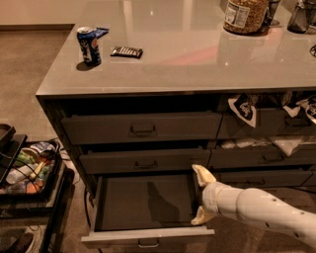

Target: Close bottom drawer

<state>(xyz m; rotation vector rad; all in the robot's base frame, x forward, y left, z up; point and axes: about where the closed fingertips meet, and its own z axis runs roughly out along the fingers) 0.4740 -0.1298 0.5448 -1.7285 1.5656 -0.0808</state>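
The bottom drawer [143,236] is pulled far out from the dark-grey cabinet, lowest of three wide drawers. Its flat front faces me with a small metal pull handle [148,243] at the bottom edge. Its long grey tray [143,200] is bare. My white gripper [201,195] reaches in from the right over the tray's right end, just behind the drawer front. Its two cream fingers [202,174] are spread wide apart and hold nothing.
Two wide drawers [143,128] above stand slightly ajar. The neighbouring stack at right [266,148] holds bags and cloths. A blue can [89,45] and a dark bar [126,51] lie on the countertop, a jar [246,15] at the back. A rack of items [27,168] stands at left.
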